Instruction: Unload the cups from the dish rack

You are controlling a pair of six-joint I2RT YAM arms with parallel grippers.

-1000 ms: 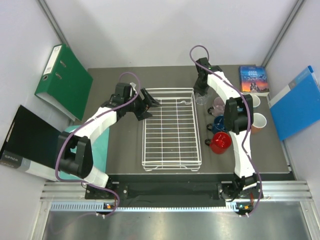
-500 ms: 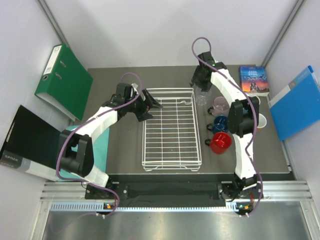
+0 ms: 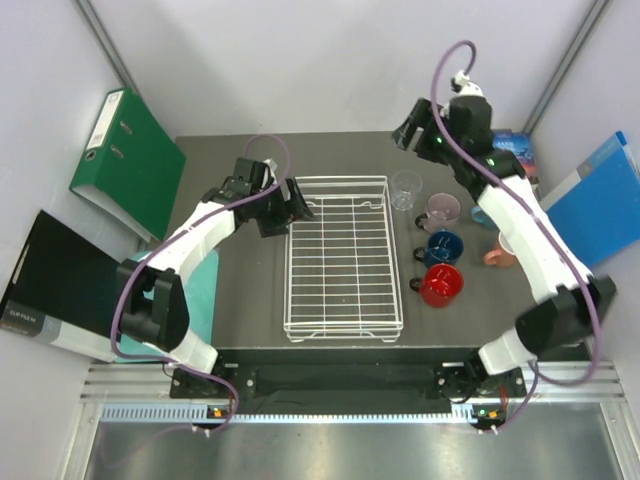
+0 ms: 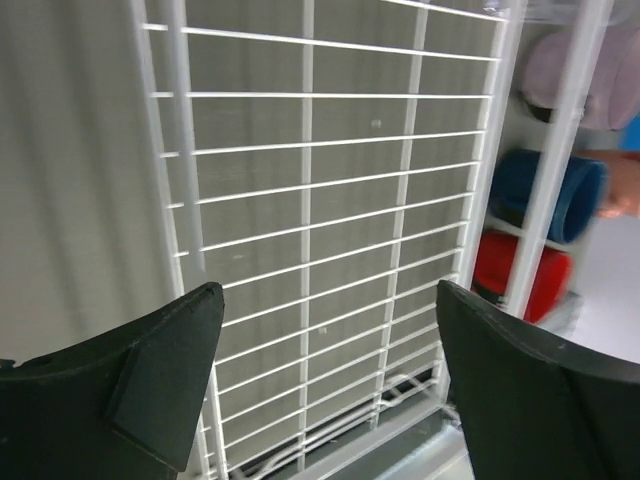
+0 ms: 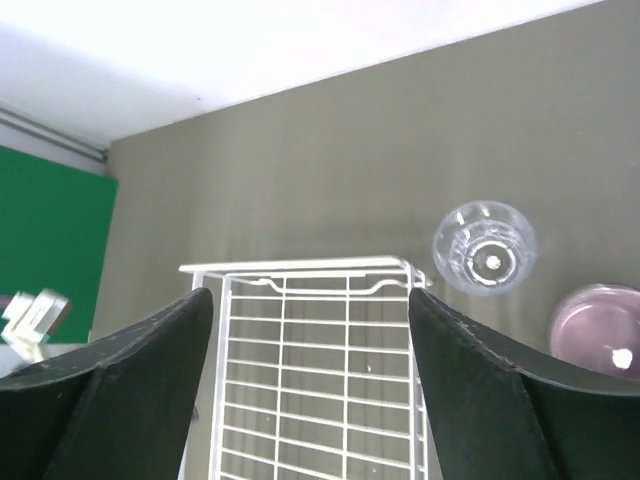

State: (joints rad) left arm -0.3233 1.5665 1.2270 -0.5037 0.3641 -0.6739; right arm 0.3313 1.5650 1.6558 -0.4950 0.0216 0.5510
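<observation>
The white wire dish rack (image 3: pixel 340 255) lies mid-table with nothing in it. To its right stand the cups: a clear glass (image 3: pixel 405 188), a mauve mug (image 3: pixel 440 210), a dark blue mug (image 3: pixel 440 247), a red mug (image 3: pixel 440 285) and a salmon mug (image 3: pixel 497 252) partly behind the right arm. My left gripper (image 3: pixel 290 212) hangs open at the rack's left rim, holding nothing. Its wrist view looks across the rack grid (image 4: pixel 330 200) to the red mug (image 4: pixel 520 275). My right gripper (image 3: pixel 412 132) is open and raised behind the glass (image 5: pixel 484 247), which stands free on the table.
A green binder (image 3: pixel 128 160) and a black folder (image 3: pixel 50 280) lie off the table's left side. A blue folder (image 3: pixel 595 205) and a book (image 3: pixel 512 148) sit at the back right. A teal mat (image 3: pixel 200 290) lies under the left arm.
The right gripper has opened. The right arm has lifted up and back away from the clear glass, leaving it beside the rack. The left gripper has shifted slightly at the rack's rim.
</observation>
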